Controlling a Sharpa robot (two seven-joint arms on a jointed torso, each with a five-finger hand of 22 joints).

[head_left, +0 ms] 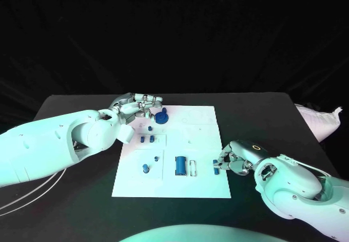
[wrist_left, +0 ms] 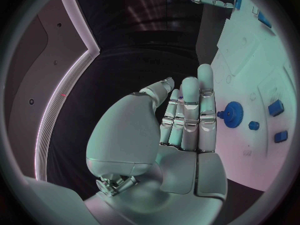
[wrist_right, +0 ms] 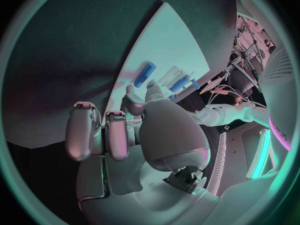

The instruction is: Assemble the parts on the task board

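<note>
Left hand [head_left: 138,107] hovers at the far left corner of the white task board [head_left: 204,186], fingers [wrist_left: 187,110] held straight and close together with nothing in them, just beside the blue gear [head_left: 161,118] that sits on the board; the left wrist view shows the gear [wrist_left: 233,114] past the fingertips and apart from them. Right hand [head_left: 234,160] hovers at the board's right edge with its fingers curled near a small blue part [head_left: 217,165]. Between the two hands lie a blue cylinder [head_left: 179,165], a pale rectangular frame beside it, and several smaller blue pieces [head_left: 149,138] nearer the gear.
</note>
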